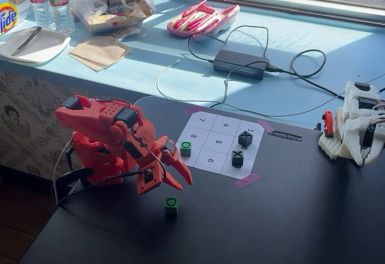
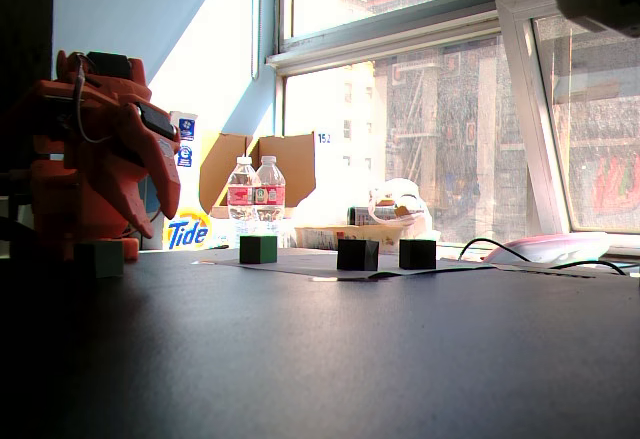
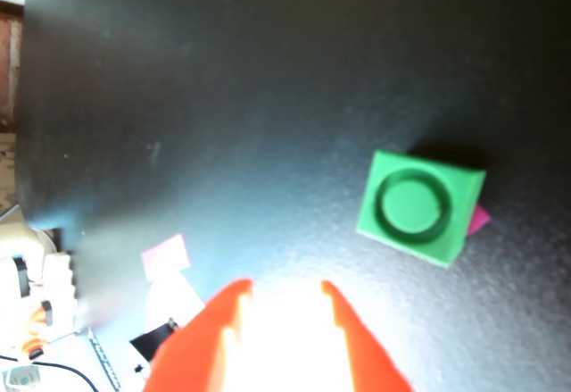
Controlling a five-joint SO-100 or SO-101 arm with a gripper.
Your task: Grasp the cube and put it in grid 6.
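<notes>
1. The red gripper (image 1: 174,177) hangs above the black table (image 1: 289,216) with its two fingers spread apart and nothing between them; in the wrist view the fingers (image 3: 352,338) frame only bare tabletop.
2. The cube (image 1: 171,205), green with a black ring on top, sits on the table off the paper, just beyond the fingertips and apart from them. In the wrist view it (image 3: 417,206) lies up and to the right of the fingers.
3. A second green cube (image 1: 185,148) sits on the white paper sheet (image 1: 201,119), at the sheet's left edge near the cell marked 8.
4. Grid 6 (image 1: 210,160) holds nothing.
5. Two black cubes rest on the sheet: one (image 1: 245,138) near the far right cells, the other, marked X (image 1: 237,158), just right of grid 6.
</notes>
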